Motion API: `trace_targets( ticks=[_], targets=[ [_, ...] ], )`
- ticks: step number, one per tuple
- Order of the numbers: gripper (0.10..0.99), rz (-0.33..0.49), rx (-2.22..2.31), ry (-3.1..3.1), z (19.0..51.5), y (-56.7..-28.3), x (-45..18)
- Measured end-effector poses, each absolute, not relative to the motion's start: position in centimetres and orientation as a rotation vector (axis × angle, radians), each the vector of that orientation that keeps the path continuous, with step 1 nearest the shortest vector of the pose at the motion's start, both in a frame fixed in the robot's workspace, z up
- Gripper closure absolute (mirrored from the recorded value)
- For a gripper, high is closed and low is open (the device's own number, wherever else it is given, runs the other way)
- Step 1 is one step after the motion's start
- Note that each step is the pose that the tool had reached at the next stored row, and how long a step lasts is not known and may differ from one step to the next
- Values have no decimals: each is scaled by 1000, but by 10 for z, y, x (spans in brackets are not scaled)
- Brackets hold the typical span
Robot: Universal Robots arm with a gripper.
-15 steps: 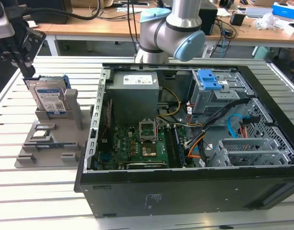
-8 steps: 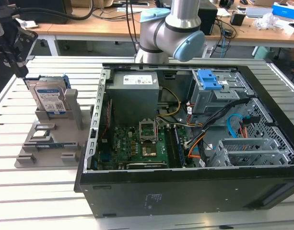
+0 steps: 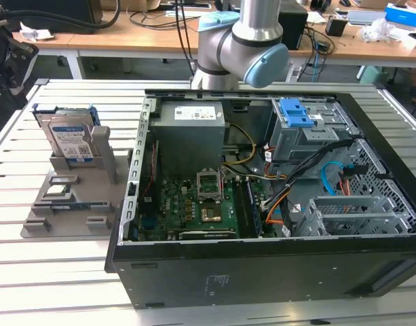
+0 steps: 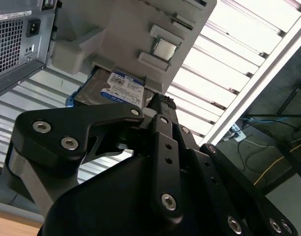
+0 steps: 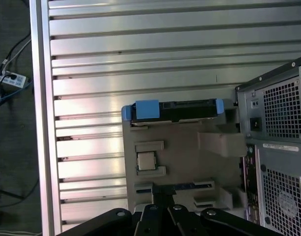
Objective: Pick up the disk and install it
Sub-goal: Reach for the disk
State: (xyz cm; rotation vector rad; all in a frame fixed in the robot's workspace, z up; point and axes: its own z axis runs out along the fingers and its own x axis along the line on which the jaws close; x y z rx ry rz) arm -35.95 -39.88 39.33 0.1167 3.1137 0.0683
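Disk (image 5: 175,109) on edge in holder (image 5: 184,152) slot, ahead of claw (image 5: 162,192), apart. Claw open or closed: cannot tell. Best approach, likely: centre over disk edge, stay square, avoid holder walls.

Disk (image 3: 70,139) upright in the holder (image 3: 102,205) on the table (image 3: 58,275), to the exterior view's left of the computer case (image 3: 262,280).

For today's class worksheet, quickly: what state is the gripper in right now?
Gripper: cannot be told whether open or closed; the disk stands in its grey holder, apart from it.
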Motion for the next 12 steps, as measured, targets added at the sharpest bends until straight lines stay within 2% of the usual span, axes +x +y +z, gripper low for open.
trace_targets(
  ticks=[12],
  targets=[
    [980, 68, 117, 3114, 393, -399, -388]
  ],
)
